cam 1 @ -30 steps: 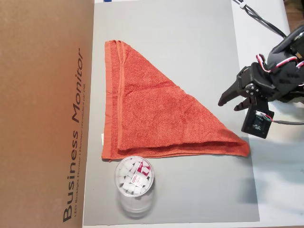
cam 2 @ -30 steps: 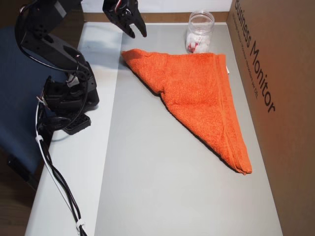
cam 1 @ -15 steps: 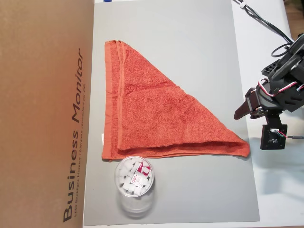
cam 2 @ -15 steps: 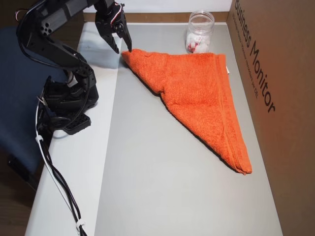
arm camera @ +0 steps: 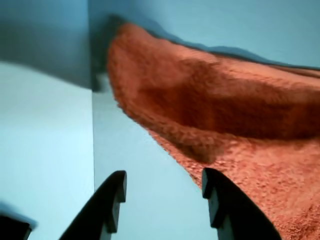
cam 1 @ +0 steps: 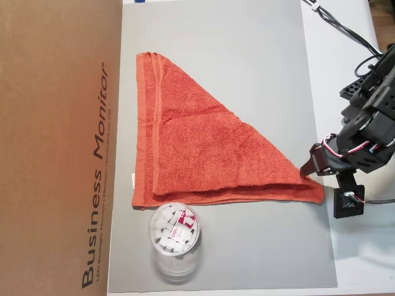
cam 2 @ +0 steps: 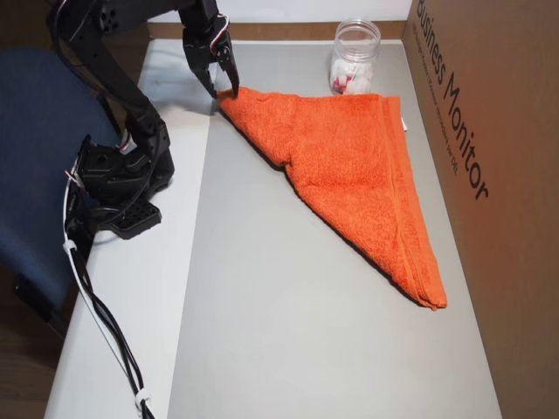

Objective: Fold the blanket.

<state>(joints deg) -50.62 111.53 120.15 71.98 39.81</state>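
The orange-red blanket (cam 1: 203,148) lies on the grey mat (cam 1: 247,49), folded into a triangle, with its white tag (cam 1: 133,179) at the long hemmed edge. It also shows in the other overhead view (cam 2: 349,148) and in the wrist view (arm camera: 225,110). My gripper (cam 1: 307,169) is low at the triangle's pointed corner, near the mat's edge. In the wrist view the gripper (arm camera: 165,182) is open with only mat between its fingers; the right finger (arm camera: 220,200) is at the blanket's edge. It also shows in the other overhead view (cam 2: 225,85).
A clear plastic jar (cam 1: 174,237) of white pieces stands on the mat just beside the blanket's hemmed corner. A brown cardboard box (cam 1: 55,123) borders the mat on the far side. The arm's base (cam 2: 122,175) and cables (cam 2: 105,332) sit on the white table beside the mat.
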